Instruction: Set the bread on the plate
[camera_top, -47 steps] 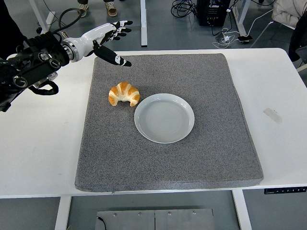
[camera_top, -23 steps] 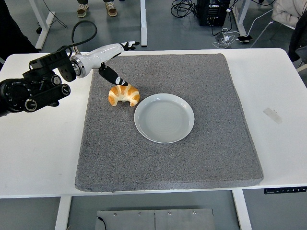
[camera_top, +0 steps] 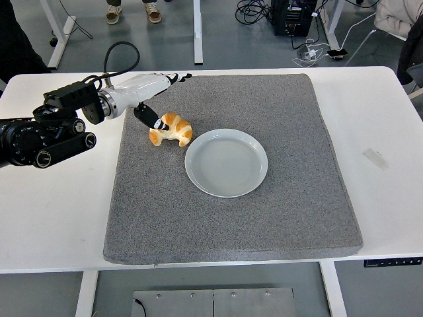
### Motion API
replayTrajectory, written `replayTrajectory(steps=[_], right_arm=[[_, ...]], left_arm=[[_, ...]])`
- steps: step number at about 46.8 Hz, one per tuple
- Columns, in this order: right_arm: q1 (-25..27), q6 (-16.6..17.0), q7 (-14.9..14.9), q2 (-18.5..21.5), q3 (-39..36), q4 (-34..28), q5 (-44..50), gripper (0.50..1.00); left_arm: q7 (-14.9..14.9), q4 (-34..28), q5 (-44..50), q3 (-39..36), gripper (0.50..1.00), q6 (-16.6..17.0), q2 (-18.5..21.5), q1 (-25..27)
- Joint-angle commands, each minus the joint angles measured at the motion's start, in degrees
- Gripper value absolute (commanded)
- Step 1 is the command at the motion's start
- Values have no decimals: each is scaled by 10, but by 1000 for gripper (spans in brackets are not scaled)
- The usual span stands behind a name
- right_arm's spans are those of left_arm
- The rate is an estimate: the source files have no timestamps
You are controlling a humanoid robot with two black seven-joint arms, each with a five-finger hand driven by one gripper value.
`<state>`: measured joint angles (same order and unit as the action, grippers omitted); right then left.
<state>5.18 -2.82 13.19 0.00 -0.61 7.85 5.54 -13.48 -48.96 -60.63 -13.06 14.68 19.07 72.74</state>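
Note:
A golden croissant (camera_top: 173, 128) lies on the grey mat, just left of an empty pale plate (camera_top: 226, 162). My left hand (camera_top: 157, 99) reaches in from the left and sits over the croissant's upper left side. Its fingers are stretched out toward the mat's far edge, and the thumb (camera_top: 153, 119) points down and is over the croissant's left end. The hand holds nothing. The right arm is out of view.
The grey mat (camera_top: 264, 218) covers most of the white table (camera_top: 59, 211). A small strip of tape (camera_top: 375, 158) lies on the table at the right. Cables and table legs show on the floor beyond the far edge.
My left arm has lowered and moved toward the croissant. The thumb has come down from above the mat to over the croissant's left end. The croissant and plate have not moved.

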Motion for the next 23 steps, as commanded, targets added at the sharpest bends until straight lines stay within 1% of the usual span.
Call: replayTrajectory(steps=[1,23], right_arm=[[0,0,0,0,0,0,0,1000],[0,0,0,0,0,0,0,1000]], left_arm=[[-1,0,-10,-5,978,4,-1,-1],[-1,1,-14,-47,978,55,-2,-15]])
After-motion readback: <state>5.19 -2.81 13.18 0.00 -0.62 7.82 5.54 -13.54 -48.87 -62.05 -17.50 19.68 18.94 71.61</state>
